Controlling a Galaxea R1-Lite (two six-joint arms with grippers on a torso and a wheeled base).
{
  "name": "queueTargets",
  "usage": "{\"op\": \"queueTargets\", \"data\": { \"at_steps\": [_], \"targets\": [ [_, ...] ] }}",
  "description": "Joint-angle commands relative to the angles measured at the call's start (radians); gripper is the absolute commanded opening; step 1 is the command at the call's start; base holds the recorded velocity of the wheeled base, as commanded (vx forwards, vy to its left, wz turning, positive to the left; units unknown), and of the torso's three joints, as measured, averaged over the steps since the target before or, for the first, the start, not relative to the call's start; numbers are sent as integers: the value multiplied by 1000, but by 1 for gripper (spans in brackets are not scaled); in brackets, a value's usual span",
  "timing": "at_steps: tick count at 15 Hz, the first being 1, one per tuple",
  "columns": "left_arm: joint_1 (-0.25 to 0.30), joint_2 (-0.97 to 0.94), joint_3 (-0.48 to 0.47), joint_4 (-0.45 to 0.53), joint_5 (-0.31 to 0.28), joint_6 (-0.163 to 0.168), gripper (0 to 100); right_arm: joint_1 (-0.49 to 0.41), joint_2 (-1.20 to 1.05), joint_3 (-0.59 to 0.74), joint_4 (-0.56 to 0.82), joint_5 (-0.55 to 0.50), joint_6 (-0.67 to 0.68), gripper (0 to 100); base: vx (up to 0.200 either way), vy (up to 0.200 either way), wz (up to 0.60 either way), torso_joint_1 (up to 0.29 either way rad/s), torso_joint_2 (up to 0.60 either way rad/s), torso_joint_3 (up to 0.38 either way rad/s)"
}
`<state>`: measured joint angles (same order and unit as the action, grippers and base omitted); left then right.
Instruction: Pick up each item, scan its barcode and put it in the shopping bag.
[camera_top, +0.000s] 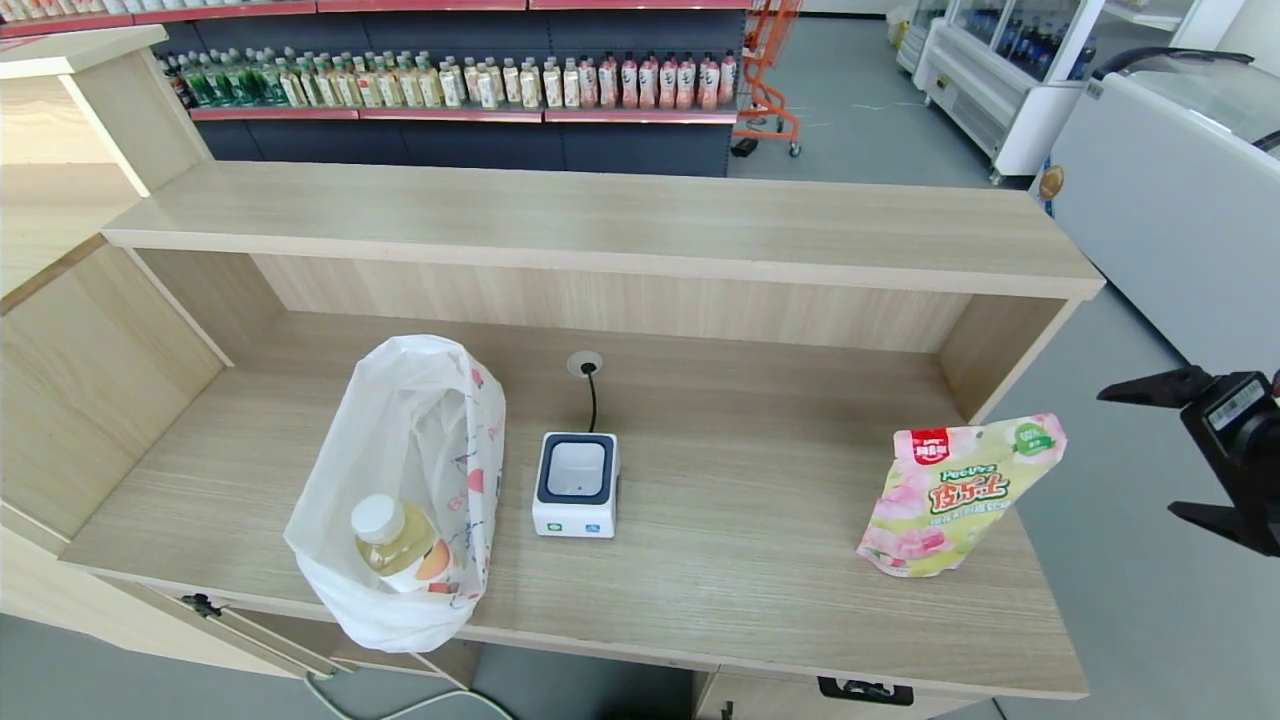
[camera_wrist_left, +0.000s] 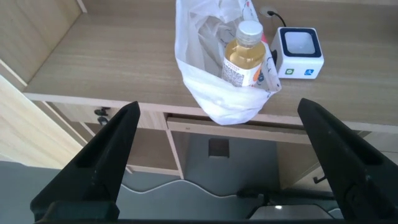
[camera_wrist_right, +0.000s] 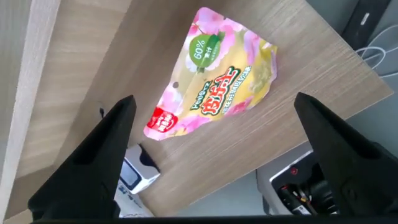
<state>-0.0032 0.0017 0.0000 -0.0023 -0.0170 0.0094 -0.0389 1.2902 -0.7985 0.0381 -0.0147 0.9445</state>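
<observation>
The pouch (camera_top: 960, 495) is lying near the counter's (camera_top: 740, 590) right edge, its long axis slanting back-right. The nearer right gripper (camera_top: 1135, 450) is hanging just beyond that edge, jaws spread, empty.

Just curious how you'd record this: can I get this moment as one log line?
bottle: in shopping bag | pouch: on counter | scanner: between them | right hand: open near pouch | left hand: open near bag

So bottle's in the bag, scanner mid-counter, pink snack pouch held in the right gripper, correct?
Not held. The snack pouch lies on the counter, apart from the open right gripper, as the head view shows. Bottle in the shopping bag and scanner mid-counter are right.
</observation>
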Motion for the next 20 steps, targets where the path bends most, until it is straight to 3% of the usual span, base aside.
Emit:
{"op": "queueTargets", "data": {
  "at_steps": [1,8,12,20],
  "targets": [
    [0,0,0,-1,0,0,100,5,92,-2,-1,-1,25,100,0,0,0,0,0,0],
    [0,0,0,-1,0,0,100,5,278,-7,-17,-60,33,100,0,0,0,0,0,0],
    [0,0,0,-1,0,0,100,17,388,-13,-170,-67,20,100,0,0,0,0,0,0],
    [0,0,0,-1,0,0,100,114,185,-30,-109,-64,-27,100,0,0,0,0,0,0]
  ]
}}
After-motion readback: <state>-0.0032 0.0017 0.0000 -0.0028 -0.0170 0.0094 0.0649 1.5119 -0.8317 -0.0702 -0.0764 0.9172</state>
